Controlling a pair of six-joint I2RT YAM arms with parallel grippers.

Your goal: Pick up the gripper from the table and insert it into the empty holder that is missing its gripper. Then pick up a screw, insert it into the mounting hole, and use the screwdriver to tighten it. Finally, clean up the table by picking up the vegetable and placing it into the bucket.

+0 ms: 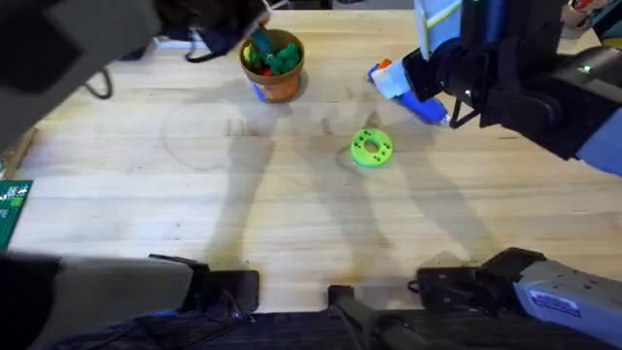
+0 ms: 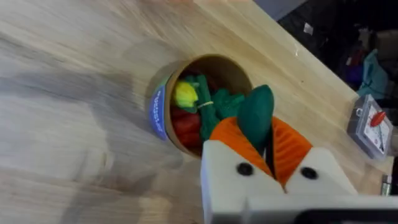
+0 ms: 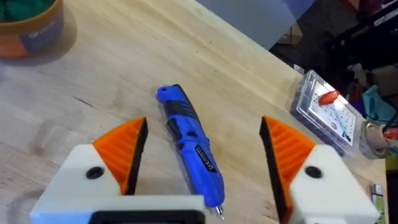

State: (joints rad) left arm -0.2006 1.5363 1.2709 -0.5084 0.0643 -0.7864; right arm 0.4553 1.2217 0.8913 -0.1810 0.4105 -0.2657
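Over the bucket (image 2: 186,106): the vegetable (image 2: 256,112), dark teal, small, clamped between the left gripper (image 2: 264,146) pads. Likely light, firm plastic, smooth; the mid-body pinch looks sound. Right gripper (image 3: 202,149) spread wide astride the screwdriver (image 3: 189,146), which lies flat on the table (image 1: 194,214).

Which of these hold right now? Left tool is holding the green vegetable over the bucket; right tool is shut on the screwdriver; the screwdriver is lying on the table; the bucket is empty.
1. The left tool grips the green vegetable over the bucket's opening. True.
2. The right tool is shut on the screwdriver. False: its fingers are spread wide, with the screwdriver between them, untouched.
3. The screwdriver lies flat on the table. True.
4. The bucket is empty. False: it holds yellow, red and green toy pieces.
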